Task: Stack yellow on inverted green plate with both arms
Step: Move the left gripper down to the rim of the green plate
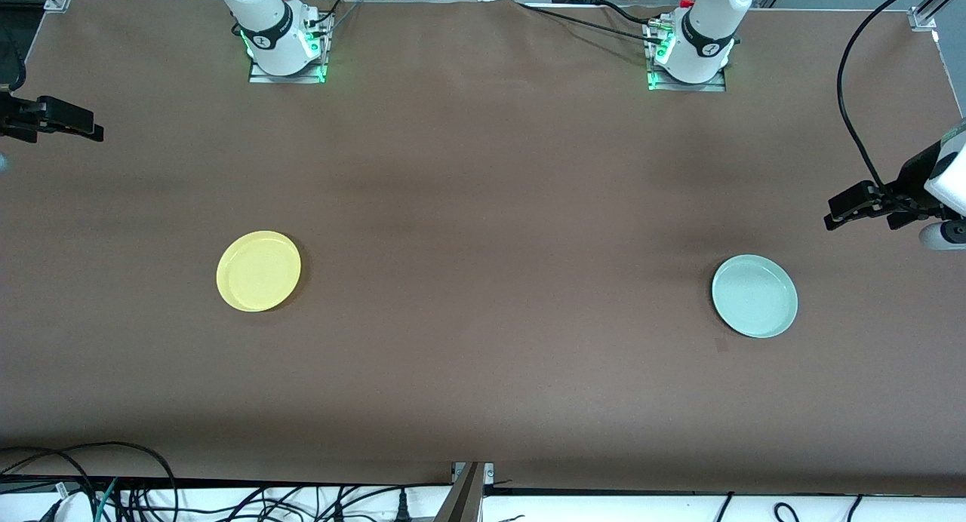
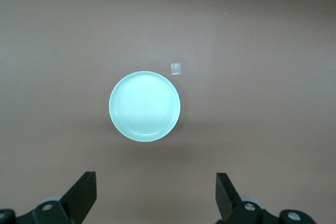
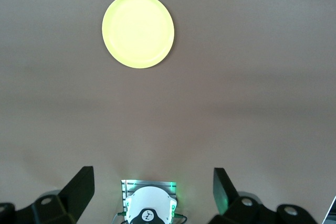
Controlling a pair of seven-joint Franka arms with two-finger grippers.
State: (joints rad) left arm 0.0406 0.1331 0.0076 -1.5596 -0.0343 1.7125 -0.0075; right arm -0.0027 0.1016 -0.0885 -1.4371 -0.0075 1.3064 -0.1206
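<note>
At the left arm's end of the table, you are seeing the green plate (image 1: 755, 296) lying rim-up near the left gripper (image 1: 838, 214), jaws spread and empty, while the right gripper (image 1: 90, 130), also spread, is hanging well apart from yellow (image 1: 259, 271).

Brown table (image 1: 483, 205), perhaps tape scrap (image 2: 177, 68).

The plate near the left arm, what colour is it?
The green plate is pale mint green, almost whitish. It shows best in the left wrist view.
</note>
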